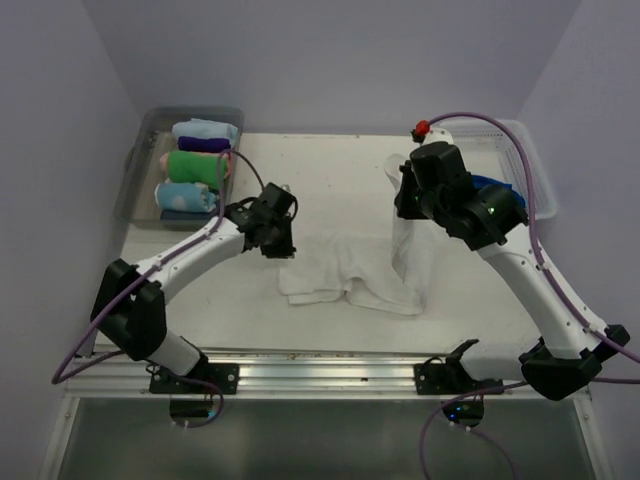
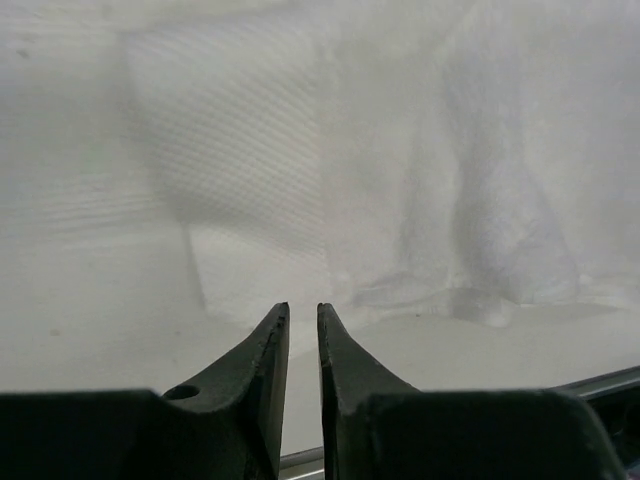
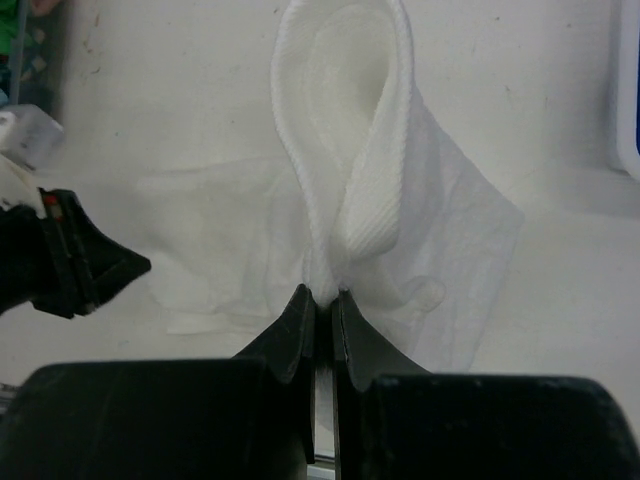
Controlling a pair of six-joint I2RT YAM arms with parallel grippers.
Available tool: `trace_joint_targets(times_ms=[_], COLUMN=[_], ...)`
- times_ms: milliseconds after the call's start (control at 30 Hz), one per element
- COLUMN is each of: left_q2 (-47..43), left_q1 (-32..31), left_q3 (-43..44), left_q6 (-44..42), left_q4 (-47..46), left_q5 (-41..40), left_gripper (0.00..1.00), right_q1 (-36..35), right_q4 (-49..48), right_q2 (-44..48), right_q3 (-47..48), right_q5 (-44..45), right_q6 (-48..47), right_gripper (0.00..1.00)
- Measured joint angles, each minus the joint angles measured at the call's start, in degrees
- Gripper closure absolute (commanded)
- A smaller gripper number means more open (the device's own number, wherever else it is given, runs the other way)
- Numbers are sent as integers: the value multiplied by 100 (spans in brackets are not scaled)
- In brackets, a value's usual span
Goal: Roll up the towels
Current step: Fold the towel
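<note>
towel: crumpled white terry towel lies mid-table; right side lifted | right gripper: jaws pressed together on a raised fold of that side, pinching it | left gripper: fingers almost touching, nothing between; just above the towel's left edge | far left: clear plastic bin

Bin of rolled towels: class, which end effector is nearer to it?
Left. The left end effector hangs right of the bin, at the left edge of the white towel; the right end effector pinches that towel farther right.
</note>
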State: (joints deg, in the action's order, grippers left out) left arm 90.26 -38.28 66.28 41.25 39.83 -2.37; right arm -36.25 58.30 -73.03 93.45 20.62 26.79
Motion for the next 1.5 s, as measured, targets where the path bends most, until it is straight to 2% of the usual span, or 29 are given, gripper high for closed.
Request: trace_joint_targets(times_ms=[100, 200, 267, 433, 533, 767, 1000, 1200, 1333, 1500], left_q2=[-518, -664, -629, -424, -197, 249, 55, -356, -39, 785], left_q1=[625, 1023, 1134, 1316, 1388, 1390, 1384, 750, 326, 302], left_q3=[-151, -450, -693, -1198, -1349, -1462, -1410, -916, -905, -1014], left_q6=[-157, -258, -302, -313, -291, -289, -236, -160, 9, 116], left_q4=[17, 28, 37, -2, -136, -575, -579, -680, -1217, -1307], left_q5=[-101, -129, -111, -61, 0, 422, 490, 542, 1010, 1126], left_gripper=[80, 81, 83, 99, 100, 100, 100, 100, 100, 100], right_q1=[-44, -103, -136, -188, -236, -651, -986, -981, -981, -981], right_q4=[-85, -195, -293, -433, -525, -741, -789, -863, -855, -822], right_q2=[-87, -197, -234, -262, -275, -588, -944, -896, -890, -737], right_q3=[-15, -33, -105, -299, -400, -439, -442, -529, -584, -584], right_q5=[-118, -245, -352, -535, -654, -728, -669, -492, -402, -295], right_q6=[2, 4, 9, 15, 22, 61, 107, 212, 269, 280], right_gripper=[100, 100, 100, 100, 100, 100, 100, 100, 100, 100])
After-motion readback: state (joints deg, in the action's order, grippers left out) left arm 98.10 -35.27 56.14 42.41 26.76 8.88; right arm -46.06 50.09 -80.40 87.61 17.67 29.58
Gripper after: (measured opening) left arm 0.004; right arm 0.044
